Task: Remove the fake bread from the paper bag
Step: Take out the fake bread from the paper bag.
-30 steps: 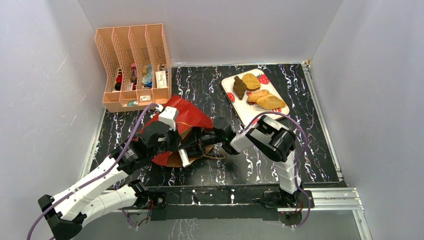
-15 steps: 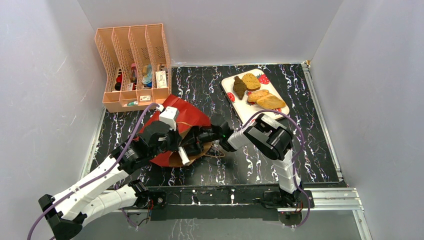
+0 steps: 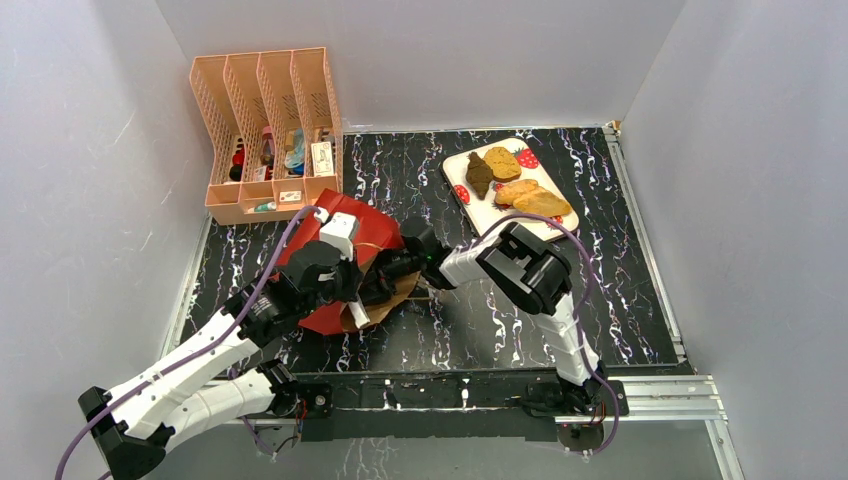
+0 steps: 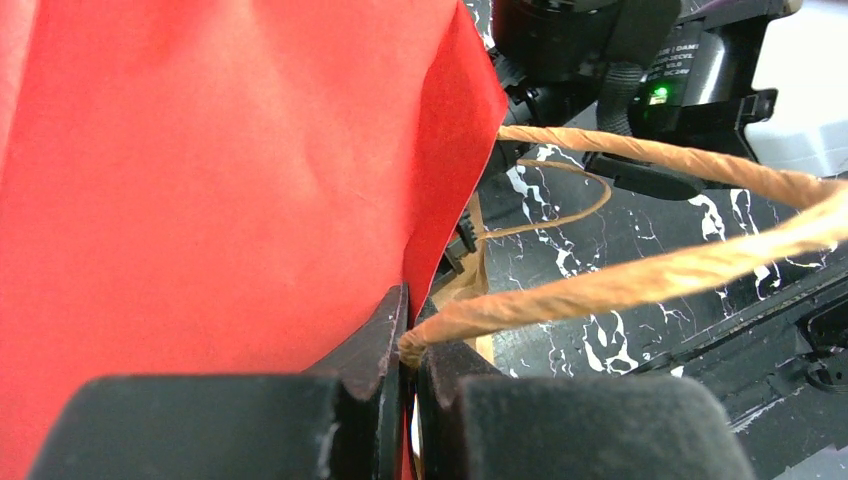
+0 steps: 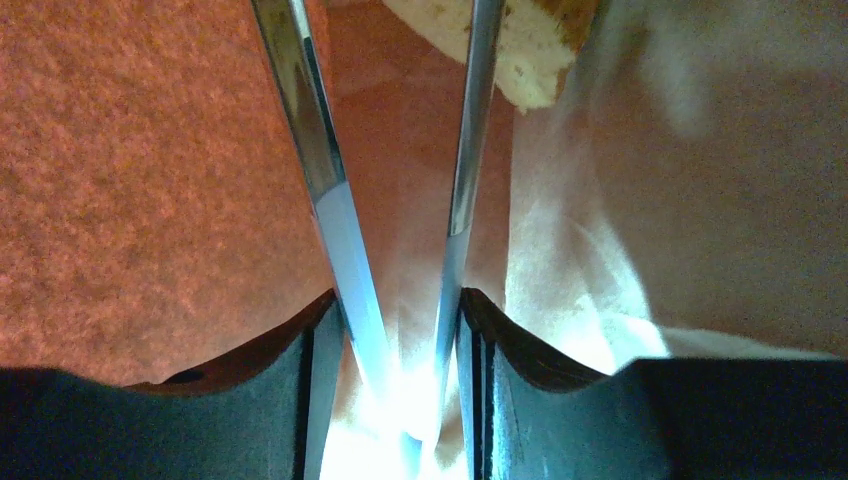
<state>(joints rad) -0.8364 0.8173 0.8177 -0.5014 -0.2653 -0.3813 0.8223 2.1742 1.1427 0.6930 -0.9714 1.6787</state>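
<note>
Right wrist view: the right fingers stand apart deep inside the paper bag. A pale piece of fake bread lies just beyond their tips, not between them. The left fingers are clamped on the bag's rim where the cord handle leaves it. The bag lies toward the left near side of the desk. This looks like the reaching step. The next move likely calls for shifting toward the piece, straddling it, then closing.
</note>
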